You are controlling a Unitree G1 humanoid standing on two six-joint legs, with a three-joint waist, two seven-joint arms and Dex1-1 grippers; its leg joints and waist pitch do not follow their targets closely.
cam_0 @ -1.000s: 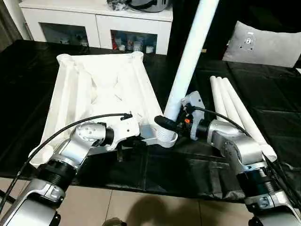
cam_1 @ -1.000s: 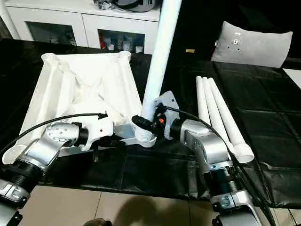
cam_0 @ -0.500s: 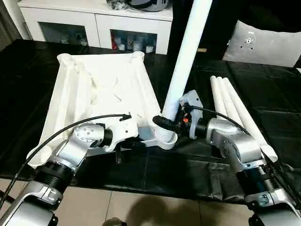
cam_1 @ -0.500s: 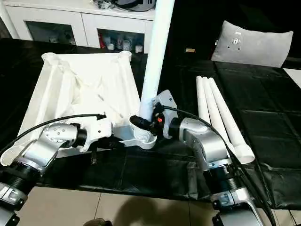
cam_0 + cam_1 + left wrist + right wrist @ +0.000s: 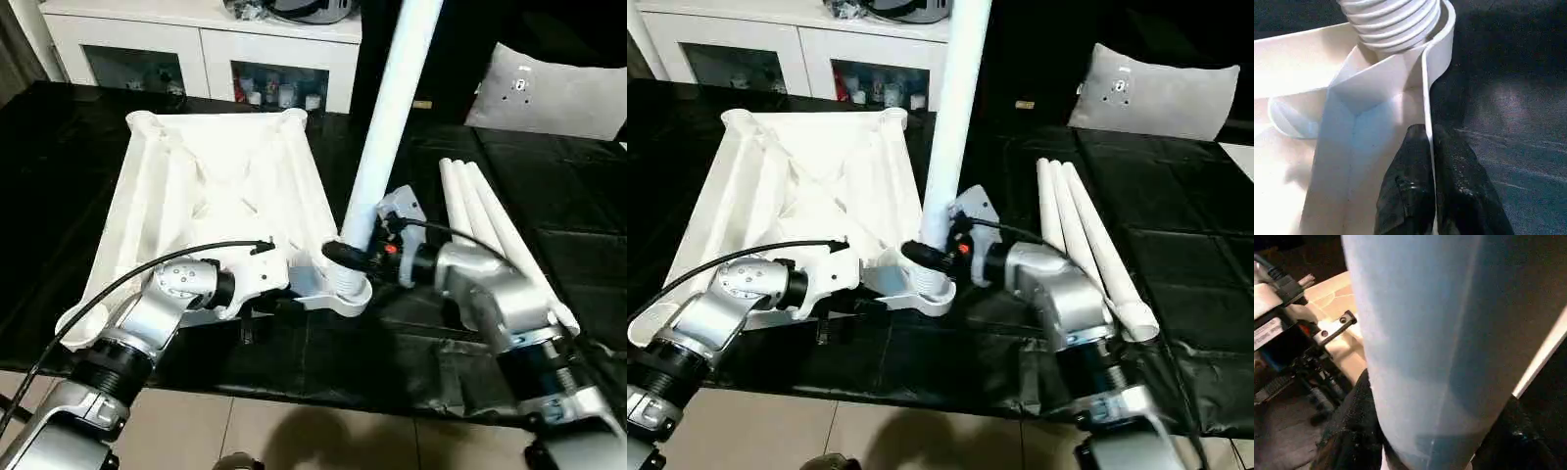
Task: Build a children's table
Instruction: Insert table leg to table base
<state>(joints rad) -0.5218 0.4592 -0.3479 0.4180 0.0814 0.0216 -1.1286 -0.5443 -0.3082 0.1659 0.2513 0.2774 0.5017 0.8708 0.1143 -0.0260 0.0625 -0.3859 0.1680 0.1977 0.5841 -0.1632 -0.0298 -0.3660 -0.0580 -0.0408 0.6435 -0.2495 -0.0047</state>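
The upturned white ribbed plastic tabletop (image 5: 211, 196) lay at the bench's near-left; the left end effector (image 5: 1427, 147) was pinched shut on its thin, stiff rim. The right end effector (image 5: 345, 257) clasped the long white tapered plastic leg (image 5: 387, 127), probably light and slippery, low beside the corner socket (image 5: 338, 289).

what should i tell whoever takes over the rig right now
Left claw: shut on the rim of the upside-down tabletop, by its near right corner socket.
Right claw: closed on the upright leg, whose threaded end sits in that socket.
Three spare legs lie on the black table cover, right of the tabletop.
Done: first leg placed; whether it is fully seated cannot be told.
Left: seat it, then fit three more.
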